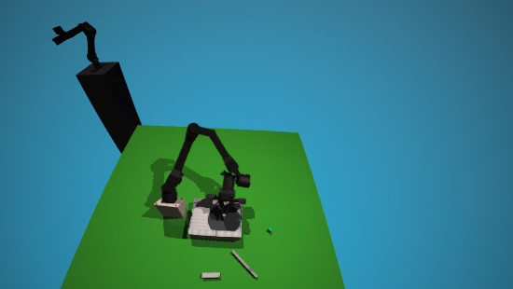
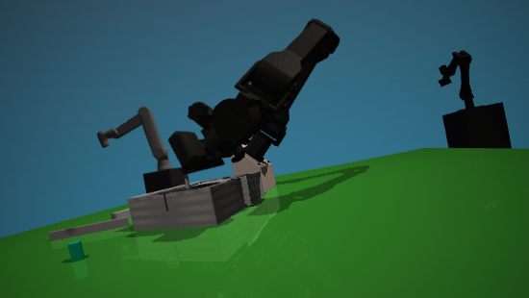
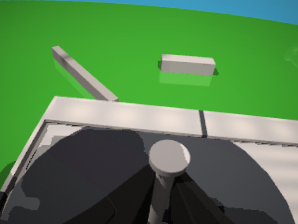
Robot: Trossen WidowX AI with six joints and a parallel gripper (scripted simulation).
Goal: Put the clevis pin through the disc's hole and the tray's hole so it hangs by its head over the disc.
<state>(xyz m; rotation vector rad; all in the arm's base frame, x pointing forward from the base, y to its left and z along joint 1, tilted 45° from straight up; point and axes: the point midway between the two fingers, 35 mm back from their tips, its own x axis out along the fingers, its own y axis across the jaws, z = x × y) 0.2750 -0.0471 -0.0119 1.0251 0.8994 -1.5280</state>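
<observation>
The steel pin (image 3: 170, 156) shows its round head toward the wrist camera, with its shank running down between the fingers. My gripper (image 3: 162, 176) (image 1: 223, 214) is shut on the pin's shank below the head, over the disc. The wide disc (image 3: 90, 160) (image 1: 228, 225) lies inside the rimmed steel tray (image 3: 125, 117) (image 1: 201, 228) (image 2: 168, 211) and looks dark, much of it in shadow. The pin's lower end, the disc's hole and the tray's hole are hidden by the fingers and pin, so I cannot tell whether the pin is in the holes.
A long pale bar (image 1: 244, 265) (image 3: 85, 75) and a short pale block (image 1: 211, 275) (image 3: 188, 65) lie beyond the tray's front rim. A small teal block (image 1: 270, 229) (image 2: 76, 251) stands beside the tray. The arm's beige base (image 1: 171, 210) is close to the tray's other side.
</observation>
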